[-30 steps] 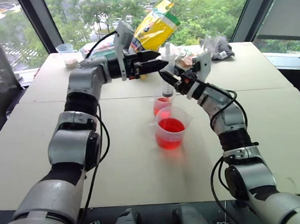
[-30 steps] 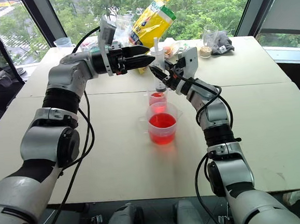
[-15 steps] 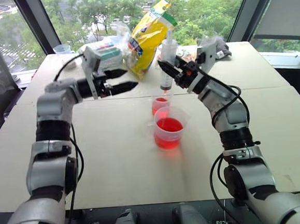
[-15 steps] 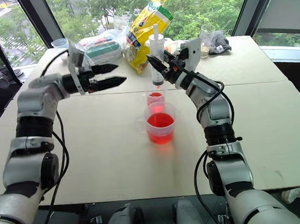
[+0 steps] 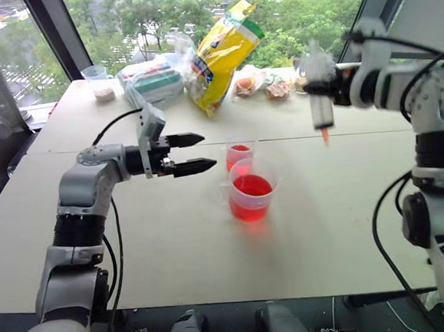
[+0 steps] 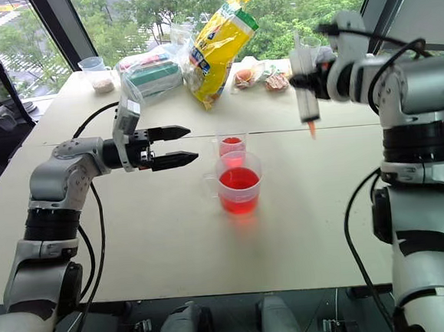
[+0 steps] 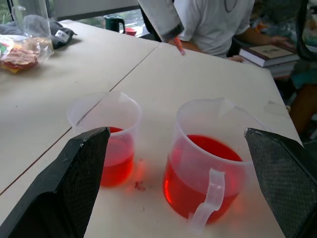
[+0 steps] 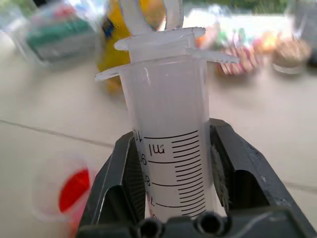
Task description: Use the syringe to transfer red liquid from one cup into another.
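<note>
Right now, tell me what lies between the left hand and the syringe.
In the head views, the small cup and large cup of red liquid stand between the open left hand and the syringe.

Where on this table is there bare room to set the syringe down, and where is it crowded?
Bare tabletop runs along the near edge in front of the handled cup, and to the right of both cups, under the syringe in the right tool. Crowded: the far edge, with the yellow bag and snack packets.

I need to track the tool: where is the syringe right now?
The syringe hangs upright, tip down, clamped in the right pincer above the table's right side, well right of both cups and clear of them.
</note>
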Robot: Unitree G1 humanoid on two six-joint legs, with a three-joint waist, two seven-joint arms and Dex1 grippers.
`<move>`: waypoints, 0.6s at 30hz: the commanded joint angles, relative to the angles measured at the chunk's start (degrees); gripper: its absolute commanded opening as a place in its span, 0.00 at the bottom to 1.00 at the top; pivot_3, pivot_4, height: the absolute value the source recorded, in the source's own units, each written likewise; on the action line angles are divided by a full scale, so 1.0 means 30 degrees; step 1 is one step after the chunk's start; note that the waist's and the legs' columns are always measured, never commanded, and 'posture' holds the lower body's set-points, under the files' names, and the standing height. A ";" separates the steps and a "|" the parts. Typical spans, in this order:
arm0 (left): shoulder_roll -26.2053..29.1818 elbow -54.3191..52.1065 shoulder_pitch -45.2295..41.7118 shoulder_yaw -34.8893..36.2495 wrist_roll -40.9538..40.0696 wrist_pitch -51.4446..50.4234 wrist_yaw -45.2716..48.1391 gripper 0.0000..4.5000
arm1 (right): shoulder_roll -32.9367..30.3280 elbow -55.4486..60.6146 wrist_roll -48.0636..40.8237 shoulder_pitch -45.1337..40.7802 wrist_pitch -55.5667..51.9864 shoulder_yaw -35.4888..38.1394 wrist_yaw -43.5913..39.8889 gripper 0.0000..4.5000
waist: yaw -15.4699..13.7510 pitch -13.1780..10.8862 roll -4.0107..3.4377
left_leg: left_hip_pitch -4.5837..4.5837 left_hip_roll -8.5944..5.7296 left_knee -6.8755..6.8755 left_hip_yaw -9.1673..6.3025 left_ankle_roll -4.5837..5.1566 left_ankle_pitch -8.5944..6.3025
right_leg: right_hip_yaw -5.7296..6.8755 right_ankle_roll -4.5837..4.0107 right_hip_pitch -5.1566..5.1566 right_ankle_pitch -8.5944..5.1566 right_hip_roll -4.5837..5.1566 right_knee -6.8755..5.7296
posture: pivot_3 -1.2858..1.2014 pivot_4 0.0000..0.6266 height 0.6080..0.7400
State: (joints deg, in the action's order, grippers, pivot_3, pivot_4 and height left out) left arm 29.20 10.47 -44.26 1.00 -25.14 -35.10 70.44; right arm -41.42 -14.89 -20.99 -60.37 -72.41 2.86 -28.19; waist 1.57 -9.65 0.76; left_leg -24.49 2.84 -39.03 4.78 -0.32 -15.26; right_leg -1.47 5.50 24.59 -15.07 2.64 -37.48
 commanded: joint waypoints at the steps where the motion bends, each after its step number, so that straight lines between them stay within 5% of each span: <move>1: 0.0001 -0.1101 -0.0144 0.0380 -0.1045 -0.0658 -0.0355 1.00 | -0.0237 0.0278 0.0056 0.1510 -0.1626 -0.0187 -0.0009 0.31 | -0.0010 -0.0001 -0.0002 | -0.0002 0.0001 -0.0001 0.0001 0.0000 0.0000 | -0.0002 0.0001 0.0005 0.0001 -0.0005 0.0000 | 0.52 0.24 1.00; 11: 0.0321 -0.1645 -0.0121 0.0057 -0.1461 -0.1248 -0.0783 1.00 | 0.0090 -0.2190 0.1378 0.3246 -0.1388 -0.2139 0.0043 0.31 | -0.0175 -0.0002 -0.0006 | -0.0001 -0.0003 -0.0002 0.0007 0.0000 0.0000 | -0.0011 0.0004 0.0017 0.0002 -0.0013 -0.0004 | 0.52 0.24 1.00; 17: 0.0410 -0.2372 0.0309 0.0077 -0.1960 -0.2153 -0.0977 1.00 | -0.0006 -0.2131 0.1341 0.3235 -0.1073 -0.1850 -0.0452 0.95 | -0.0241 -0.0002 -0.0006 | -0.0005 -0.0005 -0.0001 0.0005 0.0002 -0.0001 | -0.0008 0.0004 0.0004 0.0002 -0.0010 0.0023 | 0.52 0.24 1.00; 18: 0.0440 -0.2481 0.0362 0.0102 -0.2109 -0.2330 -0.1003 1.00 | -0.0187 -0.1714 0.1273 0.3263 -0.1097 -0.1790 -0.0590 0.98 | -0.0236 -0.0002 -0.0006 | -0.0005 -0.0005 -0.0001 0.0006 0.0002 -0.0001 | -0.0009 0.0004 0.0004 0.0002 -0.0010 0.0022 | 0.52 0.24 1.00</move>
State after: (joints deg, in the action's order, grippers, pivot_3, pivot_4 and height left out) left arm 30.18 5.42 -43.01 0.81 -29.63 -41.28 67.72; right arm -40.90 -22.44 -17.14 -49.68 -75.97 -3.94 -29.43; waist 0.86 -9.66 0.75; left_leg -24.51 2.82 -39.04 4.79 -0.31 -15.27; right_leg -1.48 5.51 24.60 -15.07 2.61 -37.41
